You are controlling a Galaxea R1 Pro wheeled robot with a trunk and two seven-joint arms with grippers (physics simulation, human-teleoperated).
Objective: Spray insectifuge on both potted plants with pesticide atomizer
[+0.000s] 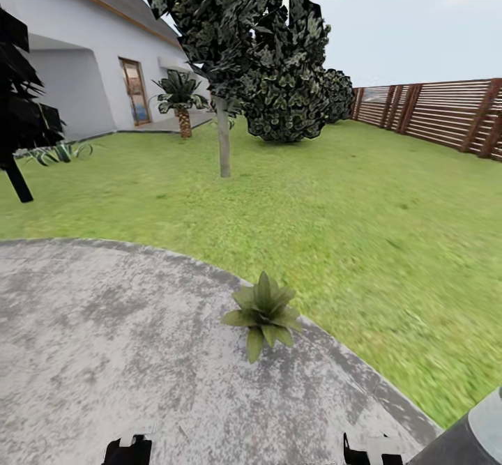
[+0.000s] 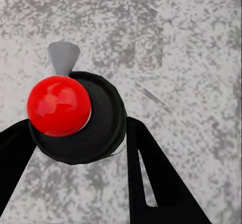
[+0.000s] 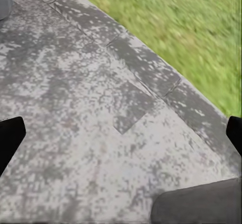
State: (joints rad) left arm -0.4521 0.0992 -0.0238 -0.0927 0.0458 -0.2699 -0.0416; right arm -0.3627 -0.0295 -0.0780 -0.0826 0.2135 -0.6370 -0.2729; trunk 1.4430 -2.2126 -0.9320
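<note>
One potted plant [image 1: 263, 314], a low rosette of broad green leaves, stands near the patio's curved edge, ahead of me and slightly right. In the left wrist view my left gripper [image 2: 75, 158] is shut on the pesticide atomizer [image 2: 98, 126]. It is seen end-on as a dark round body with a red ball and a pale nozzle, and a black finger [image 2: 156, 183] presses its side. The left gripper [image 1: 129, 450] sits at the lower edge of the head view. My right gripper [image 3: 121, 138] is open wide over bare stone, and it is also at the head view's lower edge [image 1: 369, 450].
The mottled grey stone patio [image 1: 104, 353] lies under me, with lawn [image 1: 362, 214] beyond its rim. A thin tree trunk [image 1: 224, 137], a dark shrub [image 1: 286, 95], a slatted fence [image 1: 446, 113] and a house [image 1: 77, 67] stand farther off. Part of my body [image 1: 467, 437] is at the lower right.
</note>
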